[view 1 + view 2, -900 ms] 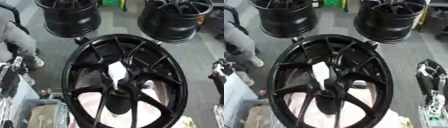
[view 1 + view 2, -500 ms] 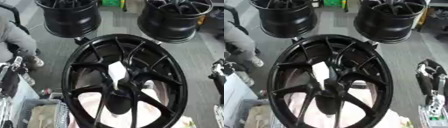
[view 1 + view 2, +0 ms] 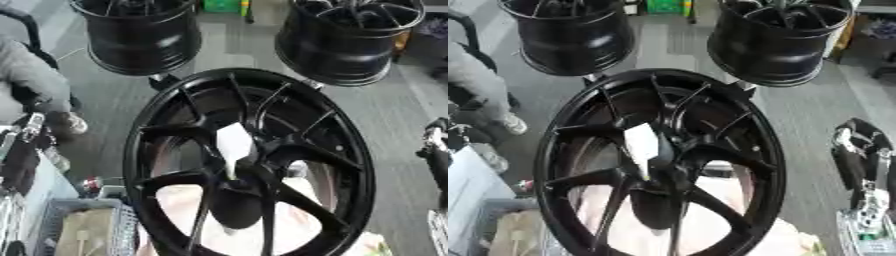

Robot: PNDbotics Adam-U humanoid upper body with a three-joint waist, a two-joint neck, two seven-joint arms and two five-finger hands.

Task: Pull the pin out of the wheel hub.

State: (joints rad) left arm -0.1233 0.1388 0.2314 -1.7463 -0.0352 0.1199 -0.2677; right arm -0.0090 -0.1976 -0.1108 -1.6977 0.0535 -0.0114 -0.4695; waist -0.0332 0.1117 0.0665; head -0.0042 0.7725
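Judging pull not started: white pin (image 3: 234,143) seated at centre of black wheel hub (image 3: 249,165), right hand (image 3: 859,165) idle at right edge, finger state indeterminate.

Two black rims (image 3: 131,35) (image 3: 350,40) on grey floor (image 3: 219,55) beyond

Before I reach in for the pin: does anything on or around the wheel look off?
One oddity: a white, block-like piece stands up at the hub of the black wheel. I cannot tell whether it is the pin. The right hand shows at the right edge, clear of the wheel.
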